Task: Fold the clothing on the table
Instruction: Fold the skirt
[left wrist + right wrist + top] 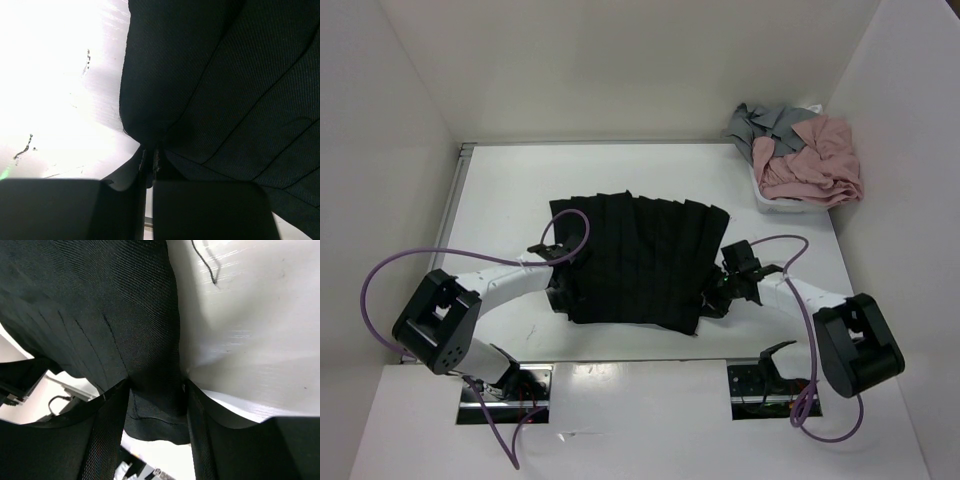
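The left gripper [150, 162] had its fingers [210, 210] closed together on the near left edge of the solid black, pleated soft-fabric clothing [635, 265], pinching a thin fold. The right gripper [156, 387] had its fingers [102, 440] part open around a thicker bunch at the near right edge, with fabric filling the gap between them. The clothing lay spread flat on the large white table [500, 200], pleats running near to far. White tabletop showed on every side of the clothing, widest beyond its left and right edges. Well beyond its far right corner stood a white bin [770, 205] holding a pink garment [810, 165] and a grey garment [765, 125].
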